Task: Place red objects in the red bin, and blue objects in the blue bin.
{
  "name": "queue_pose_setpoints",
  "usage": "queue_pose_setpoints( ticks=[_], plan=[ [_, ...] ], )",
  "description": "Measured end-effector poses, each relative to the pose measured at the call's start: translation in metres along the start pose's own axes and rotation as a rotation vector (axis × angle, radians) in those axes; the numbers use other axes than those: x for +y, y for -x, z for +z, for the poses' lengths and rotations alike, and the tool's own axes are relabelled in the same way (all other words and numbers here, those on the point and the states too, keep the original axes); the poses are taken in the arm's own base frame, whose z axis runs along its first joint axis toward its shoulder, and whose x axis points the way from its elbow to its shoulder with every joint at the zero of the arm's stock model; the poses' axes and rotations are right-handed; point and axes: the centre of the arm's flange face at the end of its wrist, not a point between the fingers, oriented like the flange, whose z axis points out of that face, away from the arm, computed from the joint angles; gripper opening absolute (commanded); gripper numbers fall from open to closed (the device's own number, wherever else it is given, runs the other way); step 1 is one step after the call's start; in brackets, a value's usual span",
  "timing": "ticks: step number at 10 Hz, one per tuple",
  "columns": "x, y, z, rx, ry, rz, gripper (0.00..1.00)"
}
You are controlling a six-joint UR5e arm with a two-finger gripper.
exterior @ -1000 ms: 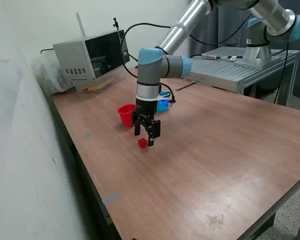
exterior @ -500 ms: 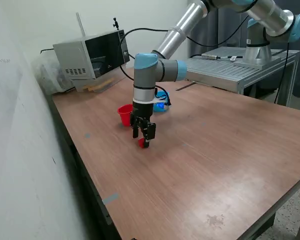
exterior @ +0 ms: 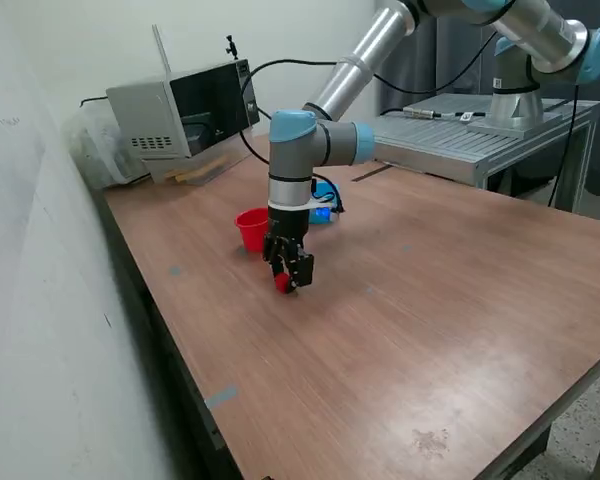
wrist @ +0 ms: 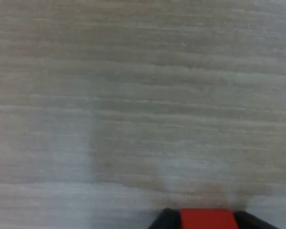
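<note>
Gripper [exterior: 289,281] down at the table [exterior: 430,320], fingers closed around a red cube [exterior: 283,283] just in front of the red cup [exterior: 251,229]; blue cup [exterior: 324,211] behind the arm.

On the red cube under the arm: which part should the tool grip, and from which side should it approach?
Grip the red cube across two opposite flat side faces, coming straight down from above. It sits flat on the wooden table with open wood around it, so both faces look reachable. The tool is already down around it, and the wrist view shows the cube between dark fingers.
</note>
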Motion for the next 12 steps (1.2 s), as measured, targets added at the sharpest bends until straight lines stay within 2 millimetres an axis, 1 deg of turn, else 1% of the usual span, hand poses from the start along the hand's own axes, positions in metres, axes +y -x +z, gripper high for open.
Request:
queue_pose_setpoints(
  ticks=[4, 5, 6, 7, 12],
  plan=[
    [-0.003, -0.004, -0.001, -0.001, -0.008, -0.028, 0.00],
    [-0.001, -0.006, -0.009, -0.003, -0.001, -0.039, 0.00],
    [0.002, -0.007, -0.023, -0.005, 0.010, -0.049, 0.00],
    [0.004, -0.009, -0.040, -0.007, 0.024, -0.061, 0.00],
    [0.006, -0.012, -0.140, -0.014, 0.080, -0.102, 0.00]
  ],
)
